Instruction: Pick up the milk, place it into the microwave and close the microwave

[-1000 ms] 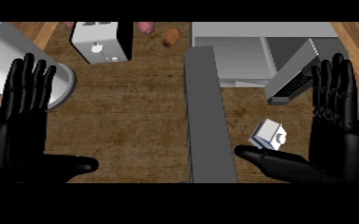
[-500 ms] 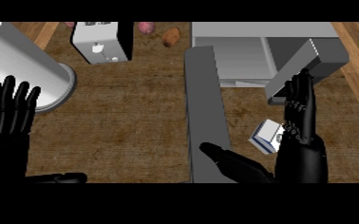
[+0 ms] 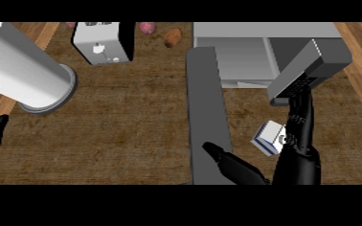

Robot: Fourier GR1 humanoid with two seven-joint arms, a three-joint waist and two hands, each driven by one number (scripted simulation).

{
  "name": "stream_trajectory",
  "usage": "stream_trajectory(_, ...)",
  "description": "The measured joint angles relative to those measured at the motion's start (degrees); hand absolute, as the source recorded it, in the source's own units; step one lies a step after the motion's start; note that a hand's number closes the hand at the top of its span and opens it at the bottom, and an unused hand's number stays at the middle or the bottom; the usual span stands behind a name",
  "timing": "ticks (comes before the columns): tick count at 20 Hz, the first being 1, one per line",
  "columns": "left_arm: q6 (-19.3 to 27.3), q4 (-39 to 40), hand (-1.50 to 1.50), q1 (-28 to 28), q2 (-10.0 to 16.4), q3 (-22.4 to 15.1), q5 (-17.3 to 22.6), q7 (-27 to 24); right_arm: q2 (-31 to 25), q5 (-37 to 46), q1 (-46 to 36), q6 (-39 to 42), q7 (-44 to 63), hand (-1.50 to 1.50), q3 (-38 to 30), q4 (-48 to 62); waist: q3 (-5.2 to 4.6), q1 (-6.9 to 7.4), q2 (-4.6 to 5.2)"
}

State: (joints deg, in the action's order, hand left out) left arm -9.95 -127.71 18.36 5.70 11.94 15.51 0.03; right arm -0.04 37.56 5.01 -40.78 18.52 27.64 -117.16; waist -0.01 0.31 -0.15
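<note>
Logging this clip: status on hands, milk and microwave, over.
Right hand open, beside milk, no grip. Milk on counter, outside microwave. Door open. Left hand barely shows, left edge.

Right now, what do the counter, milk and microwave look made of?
Counter: matte brown wood, by its streaky grain. Milk: likely paperboard, a flat-sided white box with blue trim. Microwave: smooth plain grey, metal or plastic; can't tell.

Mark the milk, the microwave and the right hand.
milk (image 3: 268,136): head view, on its white top face.
microwave (image 3: 244,57): head view, on its grey body.
right hand (image 3: 295,165): head view, on the palm.
</note>
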Motion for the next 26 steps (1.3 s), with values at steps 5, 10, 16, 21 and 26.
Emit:
stream_trajectory(5, -1.28, -0.78, -1.5, 1.05, -0.78, 0.87, 0.55, 0.65, -1.48, -6.94, 1.13, -0.6, -5.16, -1.5, -2.94, 2.88, 0.0, -0.09, -0.02)
stream_trajectory(10, -3.54, -2.03, -1.5, 3.39, -1.09, 3.25, 2.24, -0.05, -1.0, -13.04, 2.02, -2.69, -11.58, -1.5, -5.45, 7.94, -0.05, -0.02, -0.13)
stream_trajectory(16, -6.43, -2.53, -1.5, 5.5, -1.19, 6.29, 4.84, -0.33, -1.34, -19.83, 5.07, -3.34, -18.4, -1.5, -9.16, 11.26, -0.09, -0.07, -0.15)
stream_trajectory(21, -7.68, -3.53, -1.5, 6.09, -0.59, 9.2, 7.75, 0.91, -1.54, -26.31, 7.4, -2.49, -26.77, -1.5, -13.41, 17.48, 0.01, -0.1, 0.01)
stream_trajectory(26, -9.32, -4.28, -1.5, 7.4, -2.06, 9.83, 7.81, 0.93, -1.4, -33.74, 8.49, 0.28, -37.07, -1.5, -18.42, 25.33, 0.03, -0.11, 0.07)
